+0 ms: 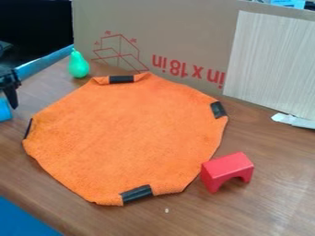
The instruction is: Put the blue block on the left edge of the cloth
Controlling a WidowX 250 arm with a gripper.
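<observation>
Black in finish, the gripper (10, 92) was positioned at the far left border of the view, above the brown wood table (277, 184). End effector state: cannot tell whether it was wide, narrow or loaded. The blue block (5, 110) was located directly below it, partly cut off by the border; contact between the two could not be confirmed. The block lay off the cloth, with a band of wood between it and the cloth's left edge.

At the lower left corner, a blue surface (21, 219) adjoined the table's near edge. A blue strip (46, 61) ran along the rear left edge. The green toy pear (78, 65) stood upright just beyond the cloth's upper left side, near the cardboard box.

The orange cloth (129, 133) lay flat at centre, roughly polygonal in outline. Black tape strips marked its left edge (28, 128), top edge (121, 79), bottom edge (137, 193) and right edge (218, 109). A wide wood margin extended along its lower left side, between cloth and table edge.

Behind, the cardboard box (178, 32) formed an upright rear boundary, with red print on its face. The red arch block (226, 170) stood at the cloth's lower right edge. Farther right, a pale wood-grain panel (271, 64) stood against the box, with a white object (294, 120) at its base.
</observation>
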